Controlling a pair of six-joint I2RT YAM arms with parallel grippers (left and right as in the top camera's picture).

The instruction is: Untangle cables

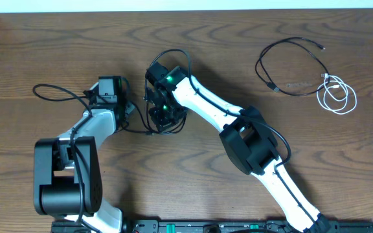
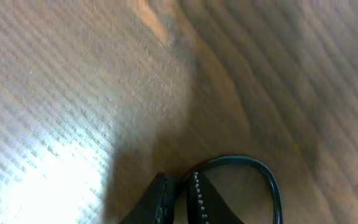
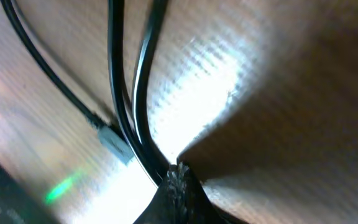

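Your left gripper (image 2: 179, 185) is pinched on the black cable (image 2: 263, 169), which trails toward your right gripper. Your right gripper (image 3: 178, 173) is clenched tight with black strands meeting its tips; whether it grips them, I can't tell. The second black cable (image 1: 259, 65) and the white cable (image 1: 353, 100) lie near the far right corner.
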